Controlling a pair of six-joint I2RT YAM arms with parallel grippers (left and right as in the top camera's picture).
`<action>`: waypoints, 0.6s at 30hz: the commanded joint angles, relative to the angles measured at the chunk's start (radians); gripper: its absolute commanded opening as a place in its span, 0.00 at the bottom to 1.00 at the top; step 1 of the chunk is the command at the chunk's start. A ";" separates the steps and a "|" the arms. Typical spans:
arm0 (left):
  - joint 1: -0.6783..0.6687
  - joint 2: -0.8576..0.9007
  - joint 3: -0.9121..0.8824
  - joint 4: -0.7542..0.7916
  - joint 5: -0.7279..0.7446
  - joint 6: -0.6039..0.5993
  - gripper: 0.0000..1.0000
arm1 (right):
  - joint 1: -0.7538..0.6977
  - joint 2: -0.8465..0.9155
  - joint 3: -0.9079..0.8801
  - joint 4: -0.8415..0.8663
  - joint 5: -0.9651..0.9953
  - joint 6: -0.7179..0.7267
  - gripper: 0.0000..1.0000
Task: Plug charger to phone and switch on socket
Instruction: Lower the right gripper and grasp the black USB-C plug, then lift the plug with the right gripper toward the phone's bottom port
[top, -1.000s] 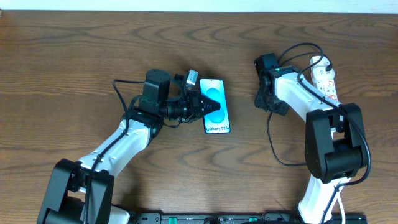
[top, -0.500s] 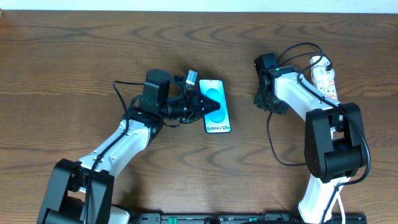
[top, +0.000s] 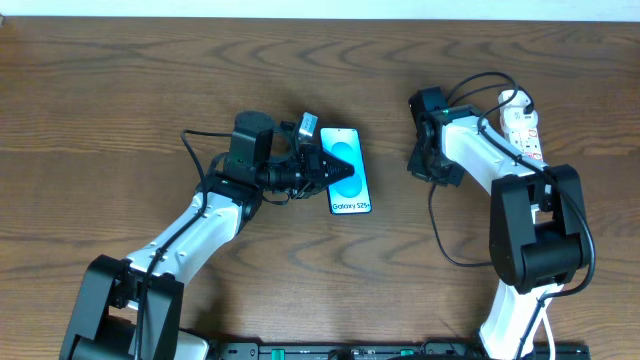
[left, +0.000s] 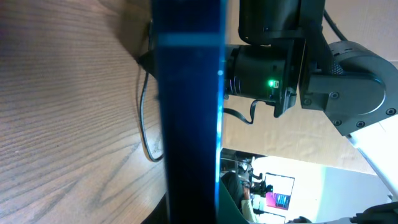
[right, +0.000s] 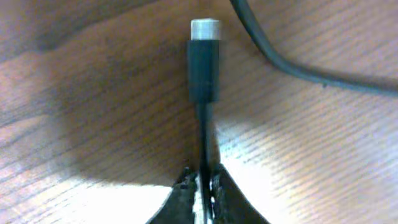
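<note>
The phone (top: 350, 178) is held screen up above the table with its blue-teal screen lit. My left gripper (top: 337, 171) reaches over its left edge and is shut on it. In the left wrist view the phone (left: 189, 124) is a dark blue band seen edge-on. My right gripper (top: 424, 166) is shut on the charger (right: 204, 68), pinching the thin black cable just behind the plug. The silver tip (right: 205, 28) points away from the fingers, low over the wood. The cable (top: 434, 215) loops toward the front. The socket (top: 523, 127) lies at the far right, partly under my right arm.
Another stretch of black cable (right: 292, 65) curves across the wood beyond the plug. The right arm's body (left: 280, 56) fills the far side of the left wrist view, with a thin cable (left: 143, 124) on the table beside the phone.
My right gripper has closed from half open onto the charger cable. Both arms and the phone have stayed in place.
</note>
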 joint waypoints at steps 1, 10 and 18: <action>-0.001 -0.006 0.023 0.010 0.021 -0.011 0.07 | -0.002 0.047 -0.016 -0.010 -0.029 -0.001 0.01; -0.001 -0.006 0.023 0.010 0.021 -0.066 0.08 | -0.002 0.040 -0.014 -0.009 -0.174 -0.075 0.01; 0.001 -0.006 0.023 0.010 -0.003 -0.146 0.07 | -0.004 -0.123 -0.014 -0.003 -0.219 -0.172 0.01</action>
